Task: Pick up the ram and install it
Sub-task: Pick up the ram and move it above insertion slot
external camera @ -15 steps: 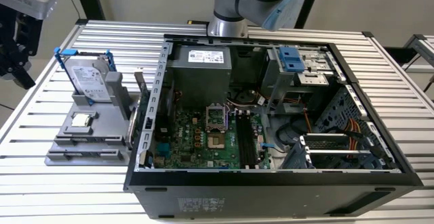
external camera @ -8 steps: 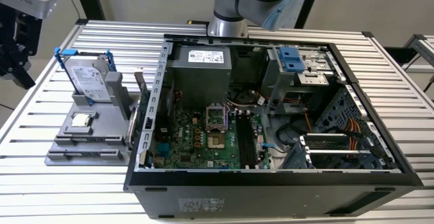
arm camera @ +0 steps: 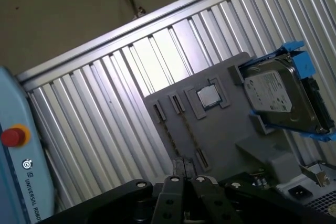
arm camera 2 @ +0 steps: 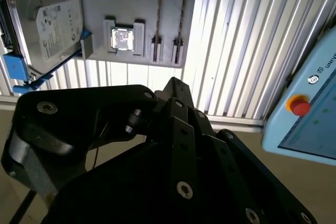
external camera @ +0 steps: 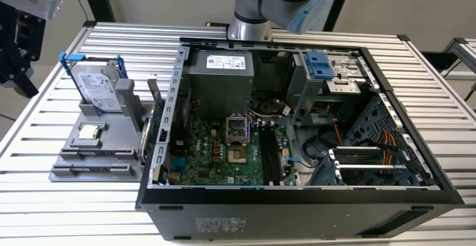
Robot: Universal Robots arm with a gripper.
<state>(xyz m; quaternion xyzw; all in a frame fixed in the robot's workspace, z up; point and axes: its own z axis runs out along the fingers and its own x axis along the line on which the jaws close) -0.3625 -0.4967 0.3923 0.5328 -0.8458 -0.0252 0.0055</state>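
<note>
The ram (arm camera: 190,132) stands on edge in the slots of a grey holder plate (arm camera: 226,129), seen as two thin dotted strips side by side; the second wrist view also shows the ram (arm camera 2: 181,14). In the exterior view the ram (external camera: 153,92) lies low in the two long holders at the front of the plate. My gripper (arm camera: 181,163) hangs high above the plate, its black fingers meeting at the tips with nothing between them. It shows as a black shape (external camera: 22,84) at the exterior view's far left. The black motherboard slots (external camera: 271,157) lie inside the open computer case (external camera: 416,196).
A silver hard drive in a blue frame (external camera: 97,84) and a small square CPU chip (external camera: 91,131) sit on the grey plate. A blue teach pendant with a red button (arm camera 2: 299,106) lies beyond the ribbed aluminium table (external camera: 44,201). The arm's base (external camera: 249,28) stands behind the case.
</note>
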